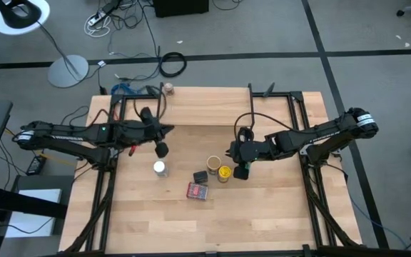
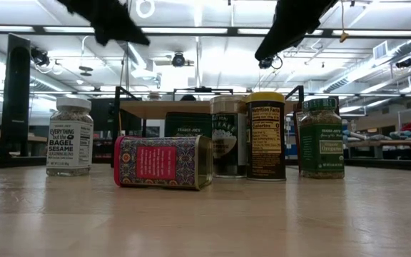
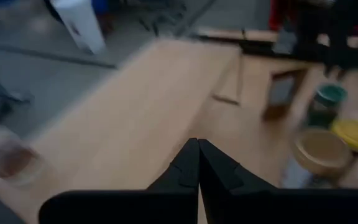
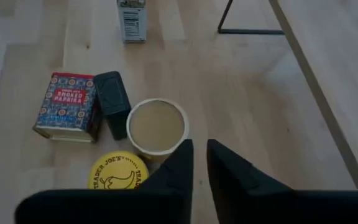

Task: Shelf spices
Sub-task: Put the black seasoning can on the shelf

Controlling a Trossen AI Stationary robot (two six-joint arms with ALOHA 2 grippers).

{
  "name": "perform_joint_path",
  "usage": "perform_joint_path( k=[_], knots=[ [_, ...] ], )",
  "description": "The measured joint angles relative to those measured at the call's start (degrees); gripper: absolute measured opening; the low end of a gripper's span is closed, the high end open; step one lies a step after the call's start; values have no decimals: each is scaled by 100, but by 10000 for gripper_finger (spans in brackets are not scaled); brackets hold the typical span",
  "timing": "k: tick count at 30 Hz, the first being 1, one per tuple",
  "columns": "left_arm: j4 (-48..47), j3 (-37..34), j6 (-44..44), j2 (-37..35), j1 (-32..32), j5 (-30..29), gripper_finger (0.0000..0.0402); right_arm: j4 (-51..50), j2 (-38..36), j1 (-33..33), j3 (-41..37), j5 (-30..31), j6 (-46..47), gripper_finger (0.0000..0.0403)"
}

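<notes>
The left tool (image 1: pixel 161 149) hung over the left half of the worktop (image 1: pixel 262 214), fingers pressed together on nothing, with the white-lidded jar (image 1: pixel 160 168) standing just below it toward the near edge. Along the far edge ran the shelf (image 1: pixel 212 106), its light board bare except for a small tan-capped jar (image 1: pixel 168 88) at its left end. Near the worktop's middle the rest of the spices huddled: the red tin (image 1: pixel 198 191) lying flat nearest the front edge, the dark tin (image 1: pixel 201 176) just behind it, then the brown canister (image 1: pixel 213 165) and the yellow-lidded jar (image 1: pixel 224 173) close together. The green jar (image 2: pixel 321 138) stood at the cluster's right end, and the right tool (image 1: pixel 242 170) sat right over that spot, so this arm was clearly the nearer one for it. From above the jar was hidden under the tool, and the right wrist camera did not show it either, only the fingers drawn nearly together with a narrow slit between them and nothing visible there. Whether they had closed on the green lid I could not tell. Seen from table height, both tools were cut off at the top.
</notes>
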Motion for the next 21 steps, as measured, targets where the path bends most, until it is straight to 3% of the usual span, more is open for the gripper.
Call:
perform_joint_path(
  k=[6, 10, 15, 21],
  knots=[
    [-15, 487, 683, 5, 0, -841, 13, 371, 0, 0, 0, 242, -316, 85],
    [-73, 528, 779, 5, 0, -1026, 39, 534, 0, 0, 0, 263, -326, 108],
    [-488, 528, 519, 62, 0, -1019, 89, 529, 0, 0, 0, 460, -328, 139],
    [-962, 527, -233, 66, 0, -170, 125, 468, 0, -9, 0, 379, -326, 173]
  ],
)
